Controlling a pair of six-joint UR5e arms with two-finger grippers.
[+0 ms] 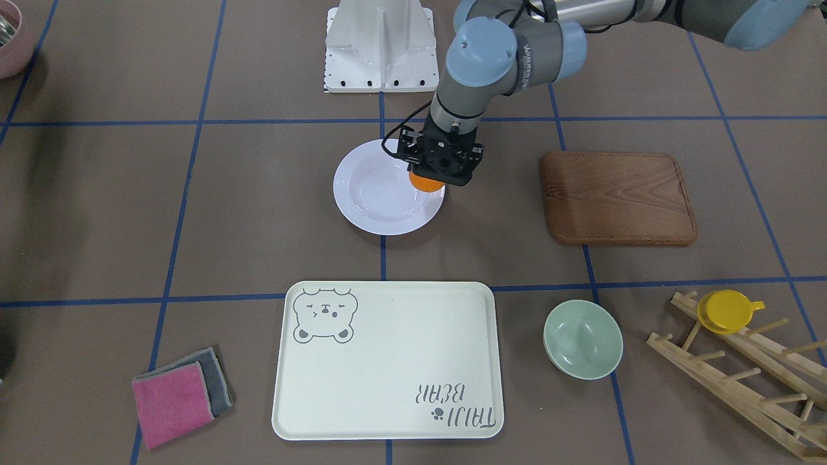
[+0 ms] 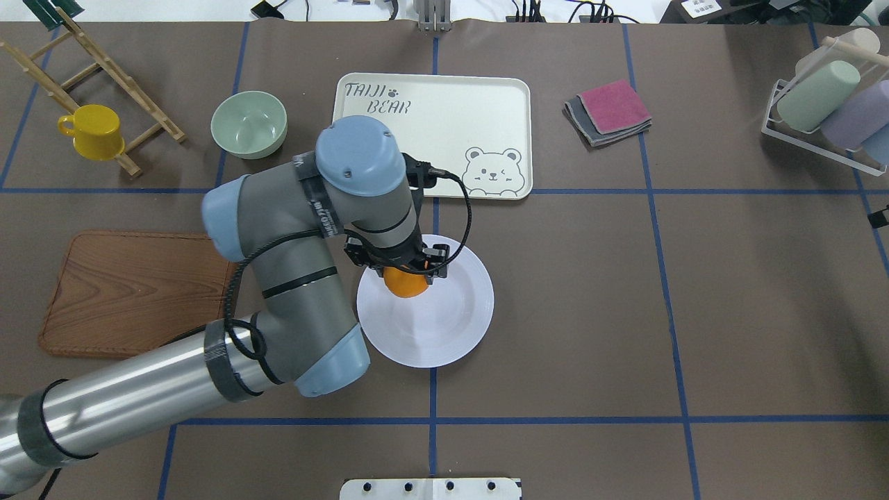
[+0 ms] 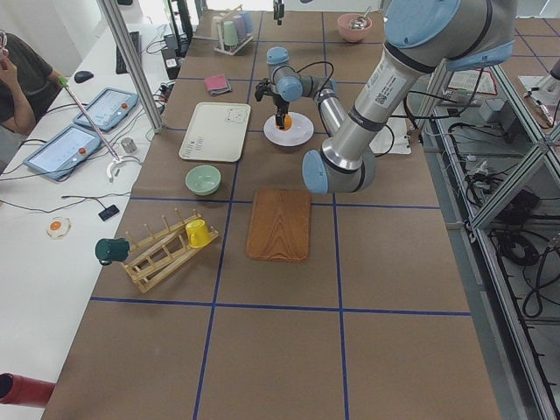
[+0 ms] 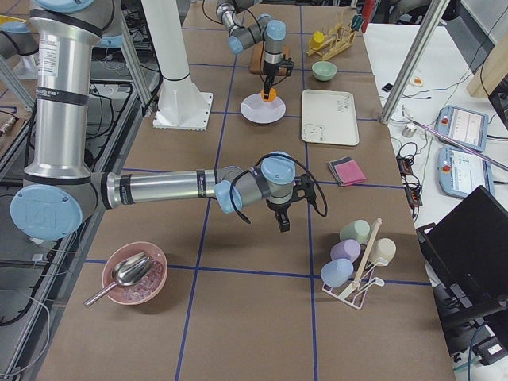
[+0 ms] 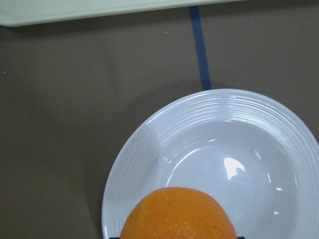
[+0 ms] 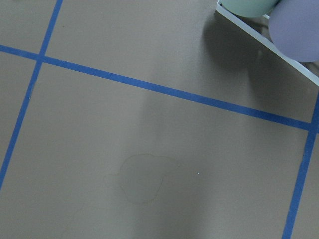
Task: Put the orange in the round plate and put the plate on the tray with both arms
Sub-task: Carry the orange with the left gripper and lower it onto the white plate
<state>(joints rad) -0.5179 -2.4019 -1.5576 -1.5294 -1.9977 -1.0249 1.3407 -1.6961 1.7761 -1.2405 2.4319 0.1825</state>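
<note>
Two arms: left arm (image 2: pixel 305 278) reaches in over the table (image 2: pixel 625 312) toward the middle, wrist pointing straight down; right arm (image 4: pixel 159 188) stretched low along the robot's right end of the table, well apart from the task things.
tray (image 2: pixel 430 139): flat on the table at the far side from the robot, nothing on it; long axis runs left-right across the table; lettering at the far-left corner, reading upright from the robot's side; bear face at the near-right corner.
wooden board (image 2: pixel 132 292): flat, on the robot's left, under the left arm's elbow.
round plate (image 2: pixel 444 333): flat, right way up, on a blue tape line (image 2: pixel 432 396); between the robot base and the tray, near the tray but not touching; round, so no long axis.
green bowl (image 2: pixel 248 125): upright, just left of the tray.
left gripper (image 1: pixel 438 165): fingers down, closed around the orange.
right gripper (image 4: pixel 283 218): hangs over bare table near the cup rack (image 4: pixel 357 262); cannot tell how wide it stands.
orange (image 2: pixel 405 283): in the left gripper, over the plate's far-left inner rim; contact with the plate unclear; stem hidden, so its pointing cannot be told.
</note>
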